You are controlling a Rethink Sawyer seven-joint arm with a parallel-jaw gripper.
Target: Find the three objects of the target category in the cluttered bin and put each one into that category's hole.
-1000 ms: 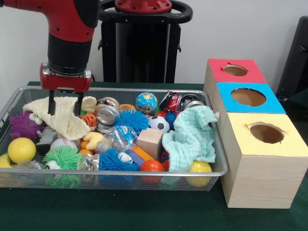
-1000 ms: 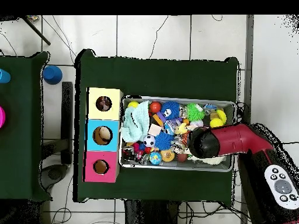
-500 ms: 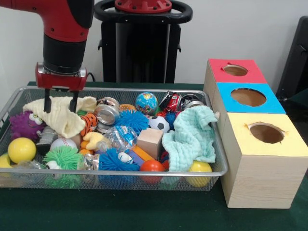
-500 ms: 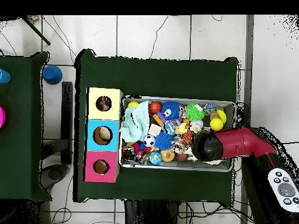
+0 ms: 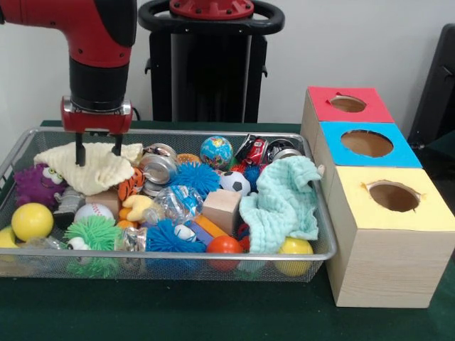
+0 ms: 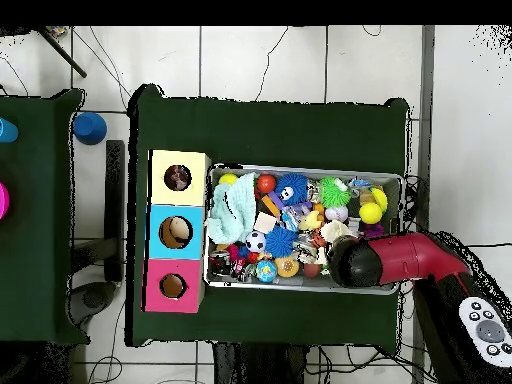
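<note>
The wire mesh bin (image 5: 213,257) is full of mixed toys; it also shows in the overhead view (image 6: 300,168). No knotted rope ball shows among them. My gripper (image 5: 97,158) is open at the bin's far left corner. Its two fingers stand apart, with their tips on a pale yellow cloth (image 5: 89,170). In the overhead view the arm's head (image 6: 352,262) hides the gripper. The yellow-topped box's hole (image 5: 393,197) is nearest the camera, to the right of the bin. In the overhead view the hole (image 6: 178,178) shows something dark inside.
A teal cloth (image 5: 281,202) drapes over the bin's right end. Around it lie a wooden block (image 5: 222,209), blue spiky balls (image 5: 193,177), a green spiky ball (image 5: 92,234), a yellow ball (image 5: 31,222) and a purple toy (image 5: 34,186). The blue-topped box (image 5: 367,143) and red-topped box (image 5: 348,104) stand behind the yellow one.
The gripper has shifted slightly toward the bin's robot-side edge. The yellow cloth's hanging flap has drawn back, uncovering a wooden block.
</note>
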